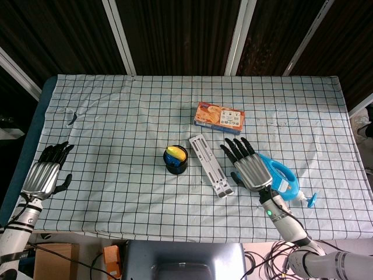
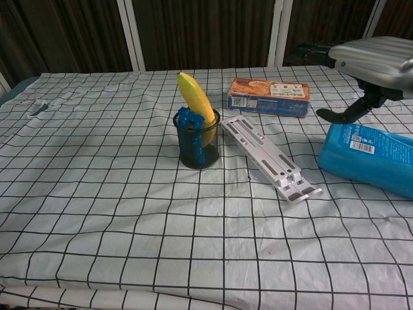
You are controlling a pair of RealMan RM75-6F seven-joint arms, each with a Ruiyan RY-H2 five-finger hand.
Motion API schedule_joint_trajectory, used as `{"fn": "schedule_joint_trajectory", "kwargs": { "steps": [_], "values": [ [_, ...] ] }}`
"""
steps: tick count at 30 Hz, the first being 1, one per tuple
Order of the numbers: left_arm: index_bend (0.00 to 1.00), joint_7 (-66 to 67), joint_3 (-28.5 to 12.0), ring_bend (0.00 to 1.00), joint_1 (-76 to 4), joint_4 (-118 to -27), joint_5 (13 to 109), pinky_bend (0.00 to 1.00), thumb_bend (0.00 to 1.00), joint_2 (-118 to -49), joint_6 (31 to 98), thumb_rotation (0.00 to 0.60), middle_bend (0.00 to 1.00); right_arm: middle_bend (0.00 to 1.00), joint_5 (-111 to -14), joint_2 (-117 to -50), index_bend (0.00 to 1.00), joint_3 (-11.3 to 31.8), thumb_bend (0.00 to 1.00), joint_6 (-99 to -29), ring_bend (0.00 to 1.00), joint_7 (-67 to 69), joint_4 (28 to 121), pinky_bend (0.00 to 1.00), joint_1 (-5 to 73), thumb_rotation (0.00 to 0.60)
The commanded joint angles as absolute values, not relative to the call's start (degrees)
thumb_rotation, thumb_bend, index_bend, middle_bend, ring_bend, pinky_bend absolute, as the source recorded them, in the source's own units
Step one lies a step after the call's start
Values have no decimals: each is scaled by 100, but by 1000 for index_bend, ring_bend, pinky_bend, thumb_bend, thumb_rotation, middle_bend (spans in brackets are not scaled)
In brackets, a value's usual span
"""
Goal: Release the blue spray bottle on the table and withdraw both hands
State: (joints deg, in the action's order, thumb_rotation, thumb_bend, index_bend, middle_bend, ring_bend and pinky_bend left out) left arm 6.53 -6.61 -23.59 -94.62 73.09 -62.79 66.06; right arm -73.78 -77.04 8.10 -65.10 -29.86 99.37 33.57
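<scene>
The blue spray bottle lies on its side on the checked cloth at the right, its nozzle toward the front edge; the chest view shows its blue body. My right hand hovers flat just left of and above the bottle, fingers spread, holding nothing; its silver back fills the upper right of the chest view. My left hand rests open at the cloth's far left edge, well away from the bottle.
A black cup holding a banana stands mid-table. A white slotted rack lies between the cup and my right hand. An orange box sits behind them.
</scene>
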Motion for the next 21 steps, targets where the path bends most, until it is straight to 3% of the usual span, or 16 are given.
{"fn": "schedule_joint_trajectory", "kwargs": {
  "steps": [1, 11, 18, 21],
  "values": [
    [0, 687, -647, 0, -2336, -9510, 7322, 0, 462, -6254, 6634, 600, 0, 0, -7383, -7687, 0, 806, 345, -6527, 0, -2990, 9963, 0, 3351, 600],
    [0, 877, -544, 0, -2173, -9596, 7341, 0, 464, -6186, 6827, 600, 0, 0, -7390, -7564, 0, 814, 345, -6548, 0, -2840, 9978, 0, 3326, 600],
    [0, 958, -164, 0, -1725, -9572, 7817, 0, 465, -6157, 7370, 600, 0, 3, -7652, -7144, 0, 484, 345, -6748, 2, -2617, 9956, 8, 2992, 600],
    [0, 708, 126, 0, -1371, -9221, 8333, 0, 467, -6316, 7858, 600, 0, 130, -7808, -6852, 0, 240, 345, -7042, 113, -2465, 9793, 112, 2646, 600]
  ]
}}
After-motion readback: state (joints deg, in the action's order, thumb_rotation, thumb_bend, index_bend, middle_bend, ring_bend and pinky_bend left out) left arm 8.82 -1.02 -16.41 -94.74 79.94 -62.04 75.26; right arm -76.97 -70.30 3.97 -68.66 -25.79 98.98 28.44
